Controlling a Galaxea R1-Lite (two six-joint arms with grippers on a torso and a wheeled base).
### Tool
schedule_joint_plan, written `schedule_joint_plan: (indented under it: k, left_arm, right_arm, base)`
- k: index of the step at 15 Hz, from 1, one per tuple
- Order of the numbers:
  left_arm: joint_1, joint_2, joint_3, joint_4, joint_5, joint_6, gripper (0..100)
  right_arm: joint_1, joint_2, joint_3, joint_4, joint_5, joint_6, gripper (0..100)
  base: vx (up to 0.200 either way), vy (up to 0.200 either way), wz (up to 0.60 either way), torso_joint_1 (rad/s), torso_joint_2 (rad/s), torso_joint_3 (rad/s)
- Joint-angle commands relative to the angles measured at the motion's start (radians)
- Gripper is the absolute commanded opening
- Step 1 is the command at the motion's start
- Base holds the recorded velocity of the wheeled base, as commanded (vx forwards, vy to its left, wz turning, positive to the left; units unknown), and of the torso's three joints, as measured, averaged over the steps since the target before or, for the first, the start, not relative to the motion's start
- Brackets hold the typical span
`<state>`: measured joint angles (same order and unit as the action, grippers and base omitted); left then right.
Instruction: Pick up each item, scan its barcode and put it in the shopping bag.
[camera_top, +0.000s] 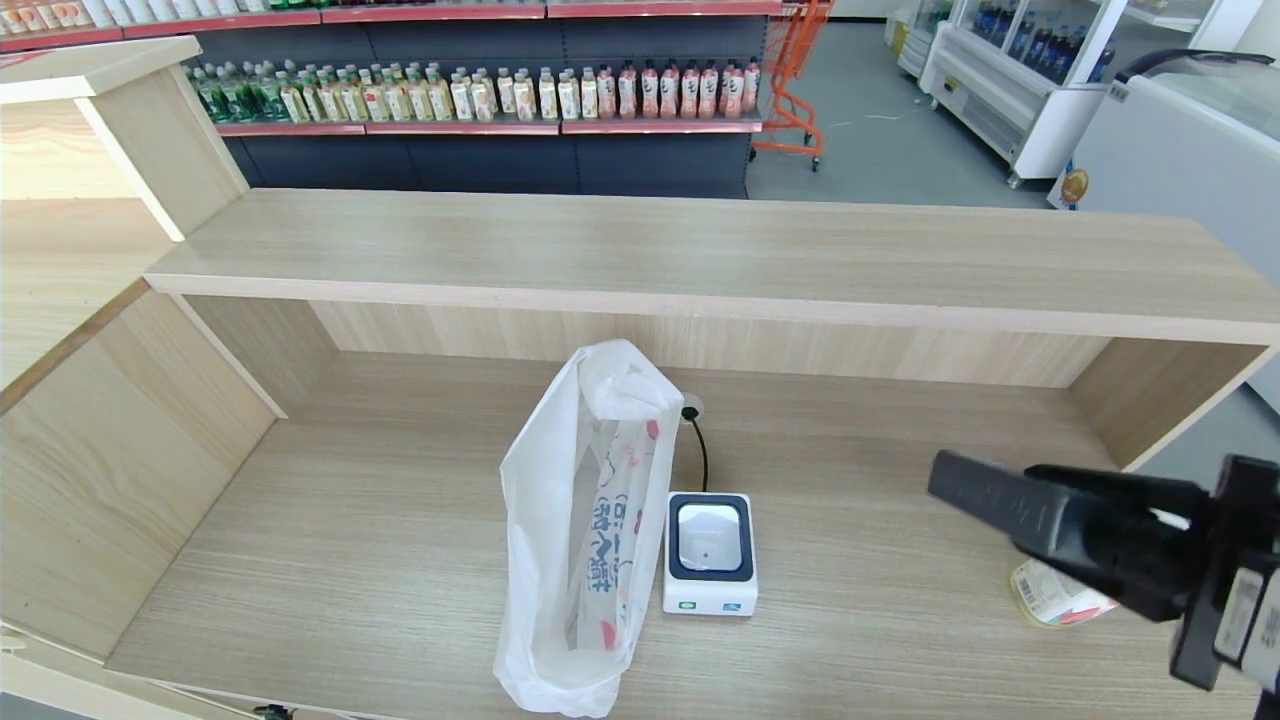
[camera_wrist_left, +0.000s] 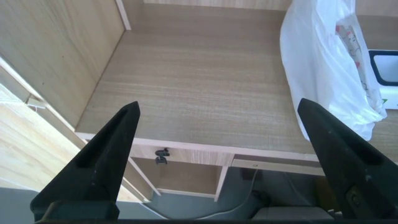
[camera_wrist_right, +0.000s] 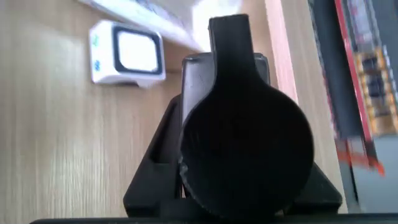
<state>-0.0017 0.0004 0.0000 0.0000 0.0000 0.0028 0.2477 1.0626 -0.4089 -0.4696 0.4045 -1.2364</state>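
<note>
- One shopping bag (camera_top: 560, 560), white plastic, stands upright and open-mouthed at the middle of the bench (camera_top: 350, 520).
- One scanner (camera_top: 710, 555), a white box with a dark-framed window, sits just beside the bag at its 3 o'clock. One black cable (camera_top: 703, 455) runs from it toward 12 o'clock.
- One item (camera_top: 1050, 598), a pale container with a printed label, lies on the bench well apart from the scanner, at its 3 o'clock.
- Two end effectors:
  - The right end effector (camera_top: 945, 482) hovers over the item, partly hiding it. The item lies at about 5 o'clock from its tip. I cannot tell whether it is open or closed.
  - The left end effector (camera_wrist_left: 217, 106) is spread wide and holds nothing. It is above the bench's near edge, with the bag off to one side.
</note>
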Motion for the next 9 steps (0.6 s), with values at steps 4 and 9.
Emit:
schedule_joint_plan:
  k: [4, 9]
  left_arm:
    - [0.002, 0.0, 0.0, 0.0, 0.0, 0.0, 100]
    - [0.0, 0.0, 0.0, 0.0, 0.0, 0.0, 100]
  right_arm:
    - [-0.045, -0.05, 0.007, 0.054, -0.128, 0.867, 0]
    - [0.177, 0.228, -0.077, -0.075, -0.128, 1.589, 0]
  base:
    - [0.0, 0.0, 0.0, 0.0, 0.0, 0.0]
    - [0.0, 0.0, 0.0, 0.0, 0.0, 0.0]
